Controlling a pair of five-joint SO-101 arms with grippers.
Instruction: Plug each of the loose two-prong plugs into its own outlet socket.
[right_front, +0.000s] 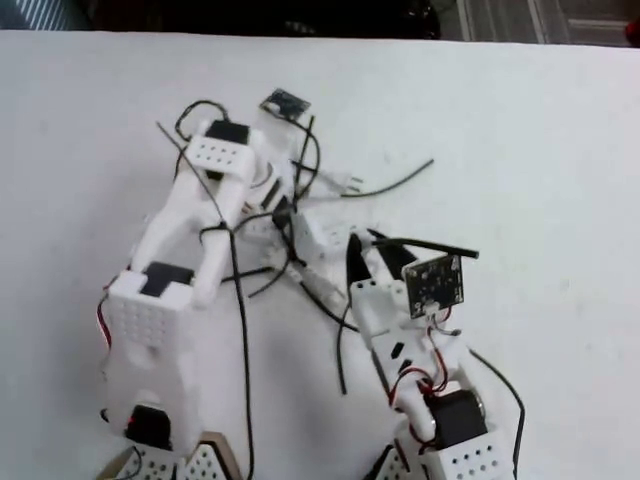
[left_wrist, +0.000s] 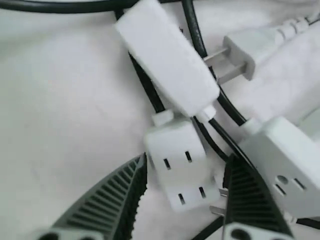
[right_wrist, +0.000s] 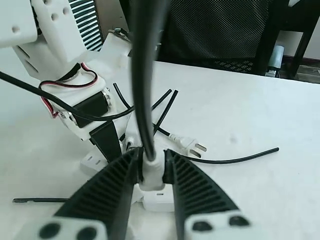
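At the middle of the white worktop (right_front: 520, 120) lies a tangle of black cables (right_front: 243, 300), white plugs and white socket blocks, and both arms meet over it. From the near left, the left arm stretches far and then bends back down into the tangle. Its left gripper (left_wrist: 186, 167) is spread wide, with one dark ribbed finger on each side of a small outlet socket (left_wrist: 182, 175). That block lies flat with two pairs of slots facing up. One fingertip is right at the block's corner, and the other stands just beside its opposite edge, so there is no firm clamp on it. A long white block (left_wrist: 167, 57) butts against the far end of this socket and lies over black cable. Just right of the long block, a two-prong plug (left_wrist: 245, 50) lies with its bare prongs pointing toward it, apart from any slot. A larger outlet block (left_wrist: 287, 165) sits beside the right-hand finger.

From the near right, the right gripper (right_wrist: 150, 157) sits at the right edge of the tangle (right_front: 355, 260). Its fingers are closed on a white corded plug (right_wrist: 150, 172), whose black cord rises straight up between them. This plug stands upright, just above a white base socket (right_wrist: 157, 200) on the worktop. Farther right, a loose plug (right_wrist: 187, 145) lies flat with its prongs pointing right. Whether it is the same plug that lies by the long block, I cannot tell.
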